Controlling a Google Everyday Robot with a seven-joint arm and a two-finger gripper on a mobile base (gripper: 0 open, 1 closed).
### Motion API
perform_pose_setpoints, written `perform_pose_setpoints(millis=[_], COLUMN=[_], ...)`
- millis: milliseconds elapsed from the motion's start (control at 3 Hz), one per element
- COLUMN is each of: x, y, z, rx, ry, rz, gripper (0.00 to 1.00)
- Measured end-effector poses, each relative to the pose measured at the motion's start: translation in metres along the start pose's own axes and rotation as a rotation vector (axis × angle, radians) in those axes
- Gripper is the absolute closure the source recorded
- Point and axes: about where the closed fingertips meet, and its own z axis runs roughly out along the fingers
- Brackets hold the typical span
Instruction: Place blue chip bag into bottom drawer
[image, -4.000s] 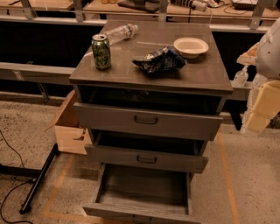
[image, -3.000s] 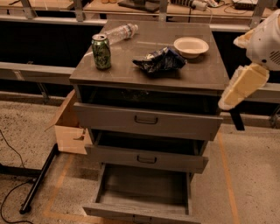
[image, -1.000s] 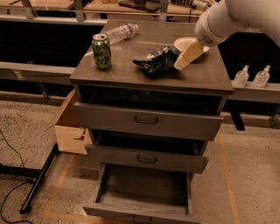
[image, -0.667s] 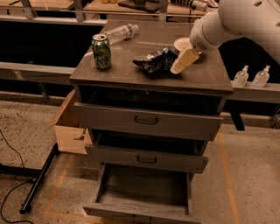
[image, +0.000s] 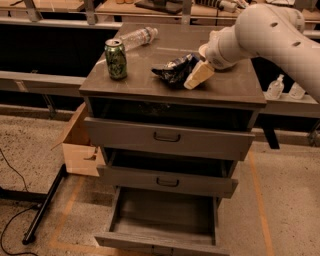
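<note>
The blue chip bag lies crumpled on the top of the grey cabinet, right of centre. My gripper hangs from the white arm coming in from the upper right. It sits just right of the bag, touching or nearly touching its right end, low over the cabinet top. The bottom drawer is pulled wide open below, its grey floor bare.
A green soda can stands at the cabinet's left front. A clear plastic bottle lies behind it. The white arm hides most of a white bowl at the back right. A cardboard box stands on the floor at left. The two upper drawers stand slightly ajar.
My arm has swung in from the right side and come down over the cabinet top. The gripper has moved left and lower to the bag's right end. The bag has not moved.
</note>
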Motion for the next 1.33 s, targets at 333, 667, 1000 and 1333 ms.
perform_pose_setpoints(millis=[333, 667, 1000, 1333], x=[0.0, -0.001, 0.001, 0.004], y=[0.007, 0.012, 0.014, 0.006], z=[0.018, 0.027, 0.026, -0.008], rx=[-0.012, -0.021, -0.024, 0.027], ry=[-0.012, -0.02, -0.02, -0.014], rz=[-0.002, -0.005, -0.009, 0.045], gripper=[0.16, 0.4, 0.62, 0.86])
